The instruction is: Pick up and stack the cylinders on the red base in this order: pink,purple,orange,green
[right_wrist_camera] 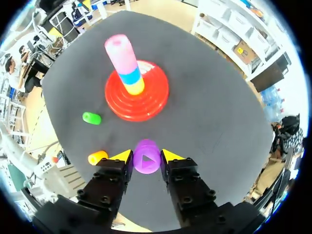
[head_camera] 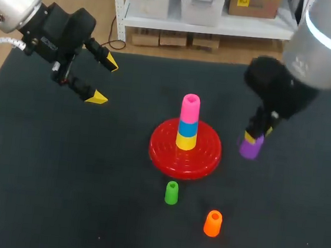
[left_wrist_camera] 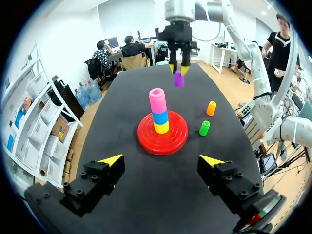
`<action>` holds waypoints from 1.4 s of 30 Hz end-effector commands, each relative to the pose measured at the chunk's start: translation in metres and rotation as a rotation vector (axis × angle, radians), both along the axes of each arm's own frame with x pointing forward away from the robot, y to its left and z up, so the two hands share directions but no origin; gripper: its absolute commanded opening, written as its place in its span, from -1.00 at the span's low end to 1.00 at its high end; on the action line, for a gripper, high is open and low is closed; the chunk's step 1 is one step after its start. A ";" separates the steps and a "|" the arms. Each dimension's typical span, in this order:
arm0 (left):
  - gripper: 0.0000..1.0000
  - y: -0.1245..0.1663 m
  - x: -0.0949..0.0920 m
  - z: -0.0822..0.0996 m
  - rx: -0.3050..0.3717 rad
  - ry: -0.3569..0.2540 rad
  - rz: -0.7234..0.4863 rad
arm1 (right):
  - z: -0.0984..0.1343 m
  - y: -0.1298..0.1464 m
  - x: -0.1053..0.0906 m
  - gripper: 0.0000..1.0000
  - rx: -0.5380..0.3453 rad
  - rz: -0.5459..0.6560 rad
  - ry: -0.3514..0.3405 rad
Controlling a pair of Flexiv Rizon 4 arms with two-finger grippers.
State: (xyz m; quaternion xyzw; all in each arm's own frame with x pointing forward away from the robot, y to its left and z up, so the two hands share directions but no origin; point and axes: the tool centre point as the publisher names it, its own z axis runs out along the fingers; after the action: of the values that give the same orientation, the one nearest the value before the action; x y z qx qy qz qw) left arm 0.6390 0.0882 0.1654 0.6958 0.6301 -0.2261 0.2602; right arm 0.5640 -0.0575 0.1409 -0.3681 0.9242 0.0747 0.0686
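I'm pinching the likely light, rigid, slick purple plastic cylinder (right_wrist_camera: 146, 162) by its sides in my right gripper (right_wrist_camera: 146, 155); my left gripper (left_wrist_camera: 162, 160) is gaping.

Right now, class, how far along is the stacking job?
Done: the pink cylinder tops the stack on the red base. In hand: the right end effector is shut on the purple cylinder, beside the base. Left: placing purple, then the orange cylinder and green cylinder, both on the table.
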 end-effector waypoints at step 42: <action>1.00 0.000 0.001 0.000 0.000 0.001 -0.002 | 0.052 0.120 0.072 -1.00 -0.135 0.246 -0.028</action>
State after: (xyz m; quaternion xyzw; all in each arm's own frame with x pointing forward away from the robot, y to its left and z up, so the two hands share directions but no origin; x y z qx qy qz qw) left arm 0.6390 0.0882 0.1655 0.6958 0.6301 -0.2261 0.2602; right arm 0.6346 0.0612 0.1953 -0.4841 0.8736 0.0158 0.0468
